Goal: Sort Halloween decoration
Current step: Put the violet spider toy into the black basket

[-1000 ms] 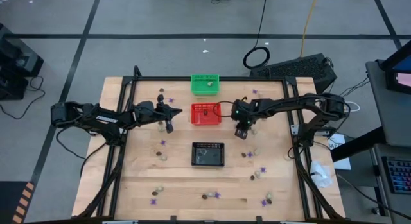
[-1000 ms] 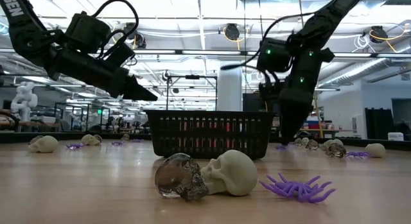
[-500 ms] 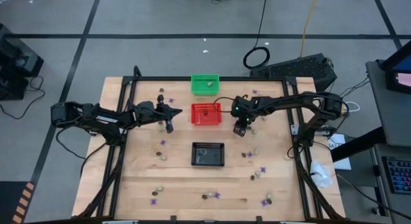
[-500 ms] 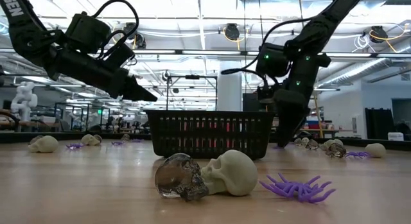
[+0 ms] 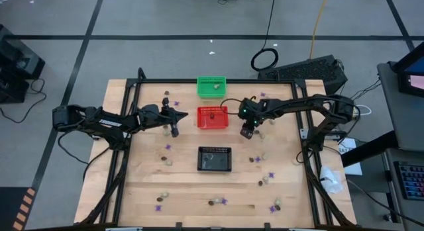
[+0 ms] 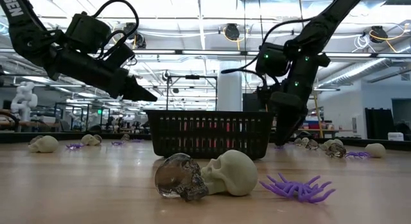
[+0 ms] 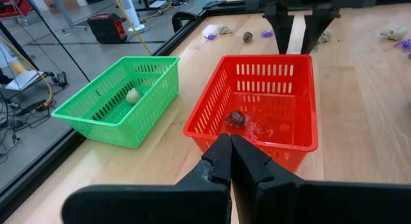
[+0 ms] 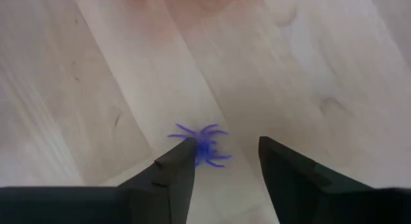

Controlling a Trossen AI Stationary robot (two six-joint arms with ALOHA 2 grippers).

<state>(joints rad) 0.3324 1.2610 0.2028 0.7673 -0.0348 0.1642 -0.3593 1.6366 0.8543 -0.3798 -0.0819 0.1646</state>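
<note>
Right end effector (image 8: 221,163) pointed down just right of the red basket (image 5: 212,117), fingers partly open over a purple spider (image 8: 202,144) on the bench (image 5: 185,184). Left end effector (image 7: 230,161), pinched shut and empty, hovered left of that basket. Other trinkets lay scattered across the wood.

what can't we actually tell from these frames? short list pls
- Black basket contents: too small in the high view; mesh wall hides them in the low view.
- Right gripper and purple spider: right wrist view shows open fingers straddling it, contact unclear; in the high view the gripper covers it.
- Trinkets on the table: too small in the high view to tell types.
</note>
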